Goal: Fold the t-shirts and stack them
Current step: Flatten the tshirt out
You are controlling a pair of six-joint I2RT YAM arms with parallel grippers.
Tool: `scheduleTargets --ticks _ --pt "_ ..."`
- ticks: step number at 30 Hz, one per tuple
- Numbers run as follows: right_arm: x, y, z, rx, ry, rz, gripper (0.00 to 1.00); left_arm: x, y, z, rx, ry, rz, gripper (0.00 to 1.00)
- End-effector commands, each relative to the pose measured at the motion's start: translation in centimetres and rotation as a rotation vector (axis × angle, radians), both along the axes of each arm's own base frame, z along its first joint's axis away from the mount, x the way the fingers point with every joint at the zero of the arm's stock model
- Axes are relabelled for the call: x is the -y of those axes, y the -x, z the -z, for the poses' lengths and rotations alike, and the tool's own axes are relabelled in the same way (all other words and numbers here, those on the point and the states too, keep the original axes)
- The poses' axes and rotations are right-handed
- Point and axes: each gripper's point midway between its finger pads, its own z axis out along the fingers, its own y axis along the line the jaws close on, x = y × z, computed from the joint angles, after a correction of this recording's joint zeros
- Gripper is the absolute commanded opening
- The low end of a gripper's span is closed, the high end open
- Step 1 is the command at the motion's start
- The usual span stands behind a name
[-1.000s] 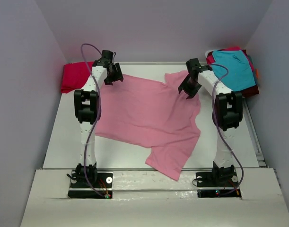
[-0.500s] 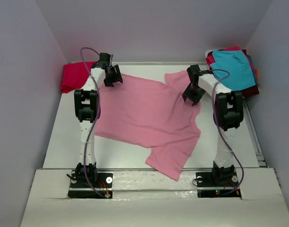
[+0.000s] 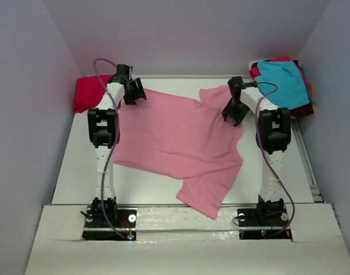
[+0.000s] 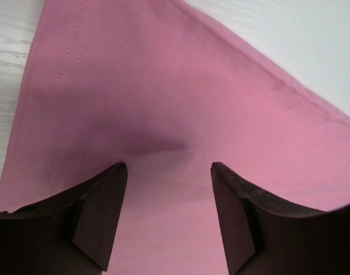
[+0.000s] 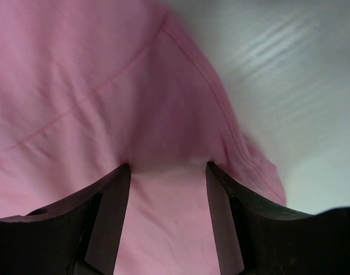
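White worktop [image 3: 77,166] inside plain pale walls. A light pink cotton short-sleeved t-shirt [image 3: 175,143] lies spread flat and askew across the middle. One sleeve points to the near edge, between the arm bases. A crimson red t-shirt [image 3: 87,93] is bunched at the far left corner. A teal t-shirt [image 3: 283,83] tops a heap at the far right corner, with red cloth [image 3: 258,71] showing under it.

The left pincer [image 3: 133,91] is down on the pink tee's far left corner. Its jaws stand wide apart, with a small pucker of fabric between the tips and nothing clamped. The right pincer [image 3: 233,113] is down near the far right sleeve seam. Its jaws are parted, with the cloth slightly wrinkled between them and not pinched.
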Motion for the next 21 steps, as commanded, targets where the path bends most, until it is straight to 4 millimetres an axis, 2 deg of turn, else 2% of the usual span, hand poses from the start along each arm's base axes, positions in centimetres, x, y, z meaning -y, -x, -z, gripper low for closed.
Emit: scheduleTargets --ticks 1,2,3,4,9,14,17,19,21 --pt "-0.4 -1.8 0.4 -0.012 -0.021 -0.044 0.61 -1.0 1.0 0.8 -0.042 -0.022 -0.032 0.73" --pt "-0.1 -2.5 0.5 -0.012 -0.027 -0.044 0.62 -1.1 1.2 0.7 -0.046 -0.029 -0.036 0.73" --pt "-0.4 -3.0 -0.2 0.004 -0.038 -0.054 0.62 -1.2 1.4 0.7 -0.051 -0.032 -0.04 0.73" --pt "-0.5 -2.8 0.9 -0.03 -0.041 -0.063 0.62 -1.3 1.8 1.1 -0.066 -0.037 -0.043 0.73" --pt "-0.1 -4.1 1.2 -0.029 -0.066 -0.067 0.64 -3.0 3.1 1.7 -0.108 -0.064 -0.093 0.73" --pt "1.2 -5.0 1.3 -0.017 -0.077 -0.052 0.65 -4.3 4.5 2.0 -0.142 -0.098 -0.139 0.73" --pt "1.7 -5.7 0.7 -0.005 -0.073 -0.059 0.65 -4.9 5.5 1.9 -0.161 -0.095 -0.172 0.73" --pt "1.8 -5.9 1.1 -0.011 -0.066 -0.076 0.66 -5.1 6.4 1.9 -0.175 -0.098 -0.193 0.73" --pt "1.8 -6.3 1.1 -0.008 -0.062 -0.089 0.67 -5.1 6.6 1.0 -0.154 -0.095 -0.205 0.73"
